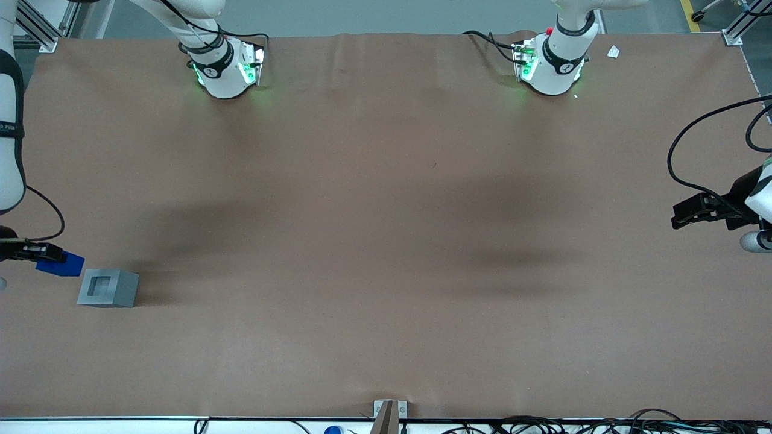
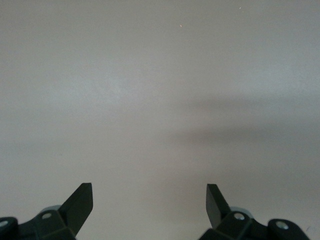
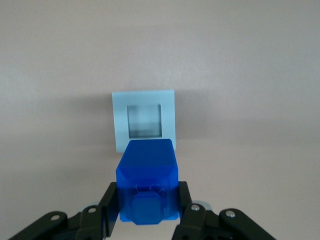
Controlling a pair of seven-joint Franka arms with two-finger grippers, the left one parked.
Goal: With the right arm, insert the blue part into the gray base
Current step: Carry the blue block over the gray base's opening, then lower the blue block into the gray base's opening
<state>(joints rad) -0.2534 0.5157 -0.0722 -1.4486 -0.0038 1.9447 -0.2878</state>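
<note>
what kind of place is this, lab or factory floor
Most likely a robotics lab: two arm bases bolted on a brown-covered table, aluminium framing at its corners. The gripper, at the working arm's end, holds the blue part beside the gray base.

Item: my parked pincer [image 2: 150,207], two dark fingertips [image 2: 80,200] standing wide apart, nothing between them. Under them: bare pale table [image 2: 160,75], with a soft dark shadow band [image 2: 235,132] crossing it above the fingertips.

Even overhead light, soft dark shadows across the table [image 1: 386,241]; the wrist views look washed-out and soft.
</note>
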